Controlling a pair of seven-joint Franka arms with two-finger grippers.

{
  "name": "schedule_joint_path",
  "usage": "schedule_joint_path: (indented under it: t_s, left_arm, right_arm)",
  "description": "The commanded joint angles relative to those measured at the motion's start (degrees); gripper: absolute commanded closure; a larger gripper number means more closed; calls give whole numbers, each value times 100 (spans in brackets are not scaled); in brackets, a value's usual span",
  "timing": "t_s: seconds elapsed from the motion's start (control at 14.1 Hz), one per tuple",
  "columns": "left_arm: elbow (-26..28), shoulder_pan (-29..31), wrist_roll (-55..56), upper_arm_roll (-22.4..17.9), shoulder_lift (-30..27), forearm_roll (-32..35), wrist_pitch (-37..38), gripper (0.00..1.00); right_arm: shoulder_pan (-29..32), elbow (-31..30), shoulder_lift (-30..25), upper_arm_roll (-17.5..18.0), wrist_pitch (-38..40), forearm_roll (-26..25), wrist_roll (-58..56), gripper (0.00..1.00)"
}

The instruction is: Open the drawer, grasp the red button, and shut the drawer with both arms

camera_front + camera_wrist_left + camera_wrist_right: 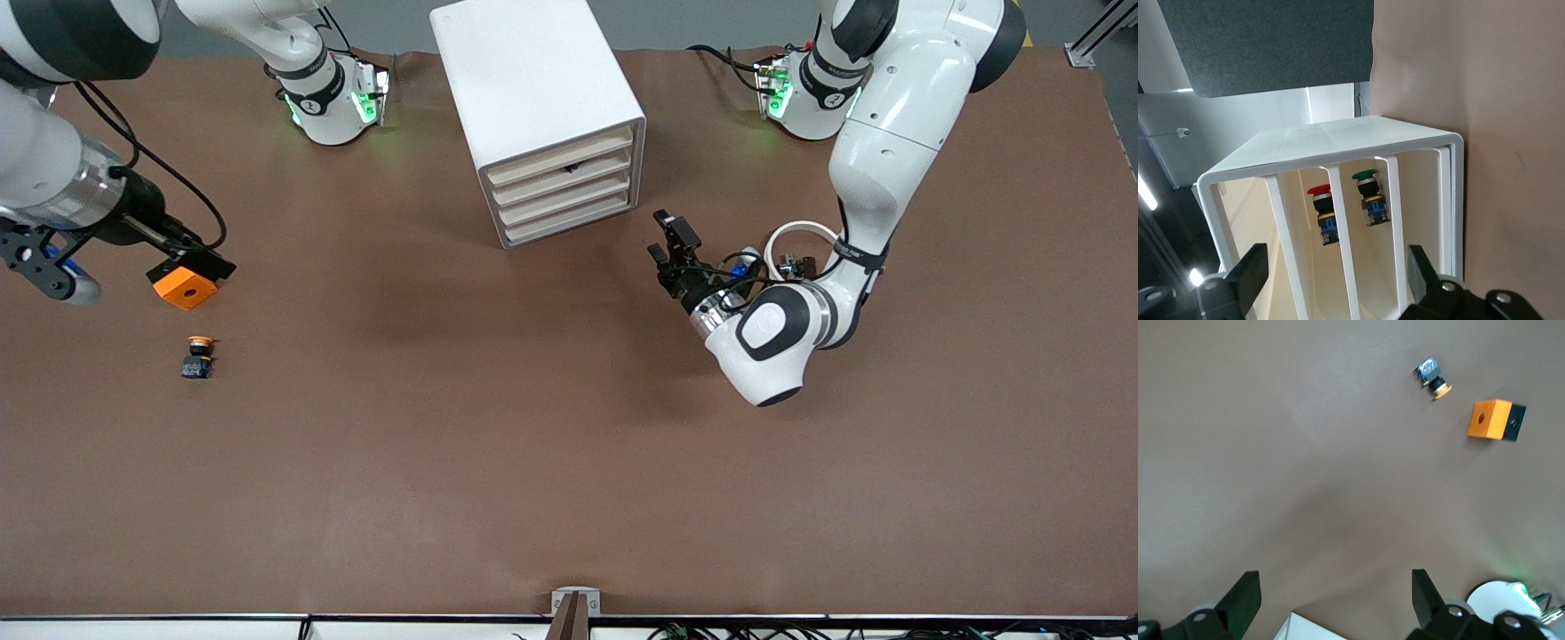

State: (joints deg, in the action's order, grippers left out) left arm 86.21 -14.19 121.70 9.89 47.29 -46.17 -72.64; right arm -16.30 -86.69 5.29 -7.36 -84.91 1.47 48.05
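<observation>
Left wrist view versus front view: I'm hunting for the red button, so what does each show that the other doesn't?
Only the left wrist view shows the red button and a green-capped button inside the white drawer unit.

Only the front view shows the orange cube, the orange-capped button nearer the camera, and the right gripper high over the table.

Both show the drawer unit, the brown table and the open left gripper in front of the drawers.

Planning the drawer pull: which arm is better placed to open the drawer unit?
The left. Its hand hangs open right in front of the drawer unit, facing the drawer fronts. The right hand hangs open high up, at the right arm's end of the table.
</observation>
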Motion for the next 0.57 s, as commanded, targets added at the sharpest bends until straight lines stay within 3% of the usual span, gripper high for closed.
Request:
schedule_joint_path:
  t_s: [0.0, 0.21, 0.49]
  left_arm:
    - [-8, -136, 125, 4, 43, -112, 110, 33]
    - [10, -294, 125, 4, 95, -112, 110, 37]
    - [115, -558, 126, -5, 96, -331, 110, 39]
  right_arm:
    - [-302, 353, 270, -55, 36, 64, 695, 0]
    - [-418, 425, 376, -55, -17, 423, 1040, 0]
    - [-532, 425, 394, -55, -158, 459, 996, 0]
